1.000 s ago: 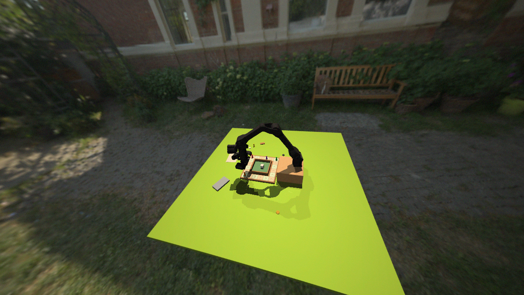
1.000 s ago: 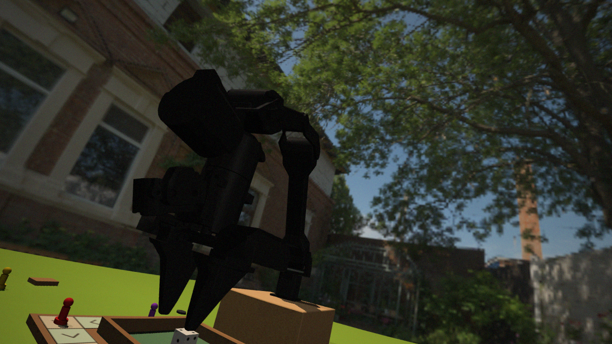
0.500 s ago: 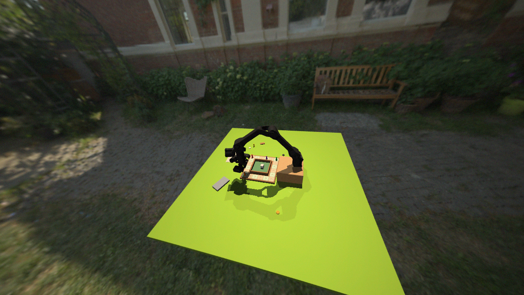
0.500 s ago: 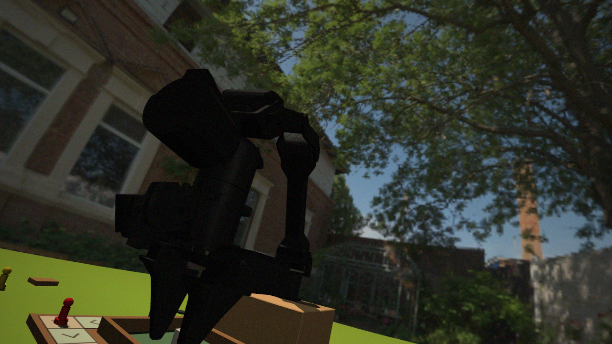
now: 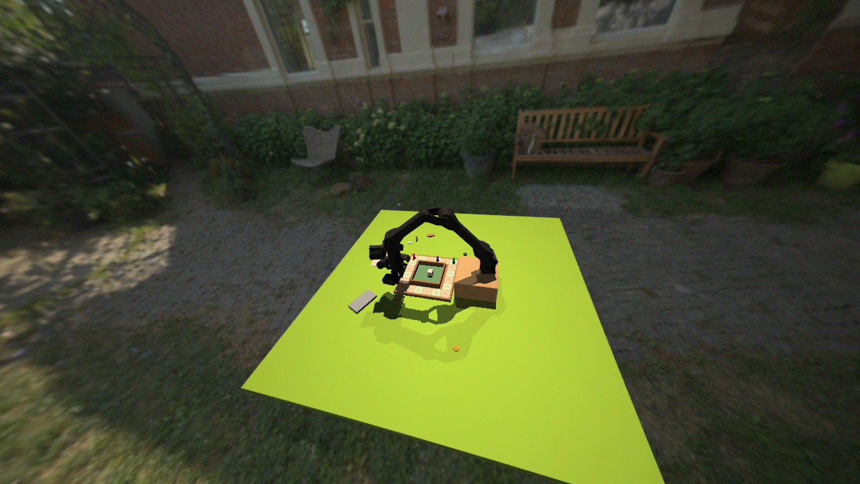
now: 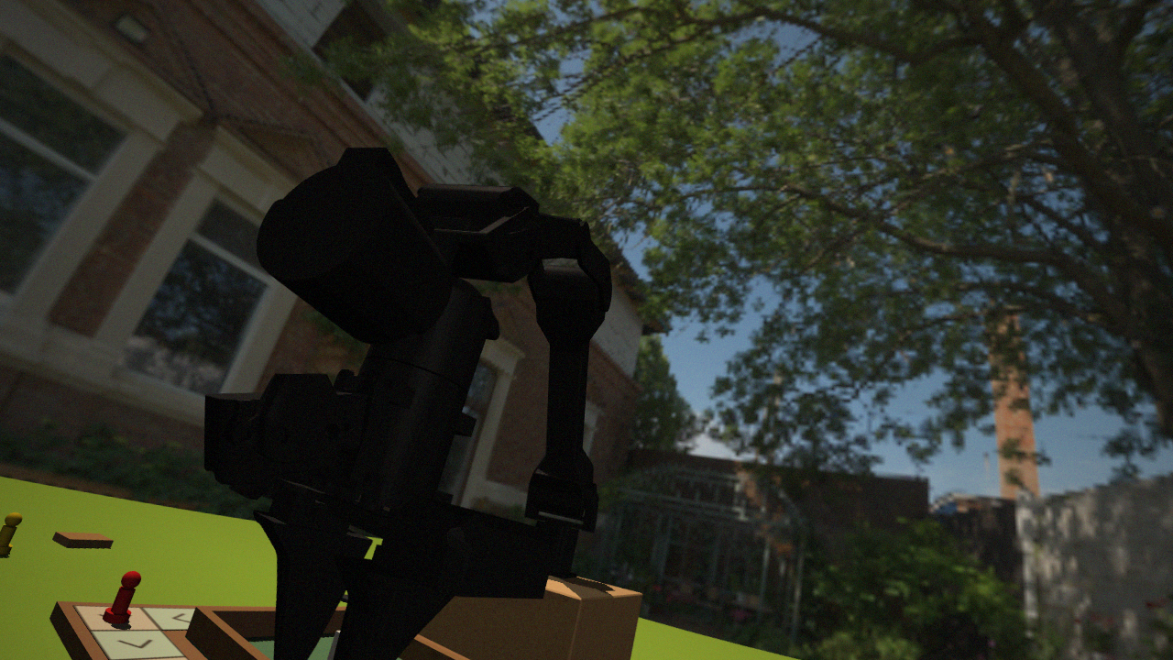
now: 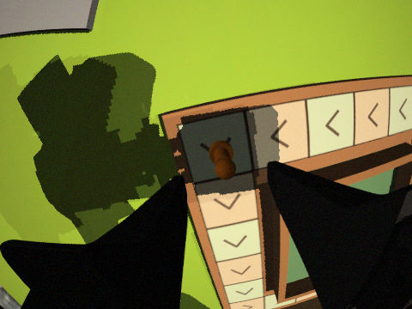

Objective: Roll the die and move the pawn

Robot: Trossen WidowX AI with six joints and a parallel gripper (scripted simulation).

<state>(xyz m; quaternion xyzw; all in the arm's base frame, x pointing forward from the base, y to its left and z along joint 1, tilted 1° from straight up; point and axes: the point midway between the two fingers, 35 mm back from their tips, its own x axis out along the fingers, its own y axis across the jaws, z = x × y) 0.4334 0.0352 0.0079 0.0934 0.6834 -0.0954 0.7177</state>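
Observation:
The orange pawn [image 7: 221, 151] stands on the corner square of the board [image 7: 300, 93], in the gripper's shadow. My gripper [image 7: 227, 178] [image 5: 396, 281] is partly open and empty; in the wrist view its fingertips are either side of the pawn's head, with gaps. It points down above that corner; its height over the pawn is hard to judge. In the exterior view its fingertips are cut off. The white die [image 5: 430, 272] lies in the green-floored tray [image 5: 426, 286] [image 7: 281, 257]; its top pips are too small to read.
Red [image 5: 413, 257] [image 6: 123, 599], purple [image 5: 437, 259] and green [image 5: 453, 261] pawns stand along the board's far side. A yellow pawn [image 5: 416, 238] [image 6: 7, 534] and brown block [image 5: 430, 235] [image 6: 82, 540] are beyond. A grey slab [image 5: 362, 300] [image 7: 43, 15] and orange disc [image 5: 455, 348] lie off the board.

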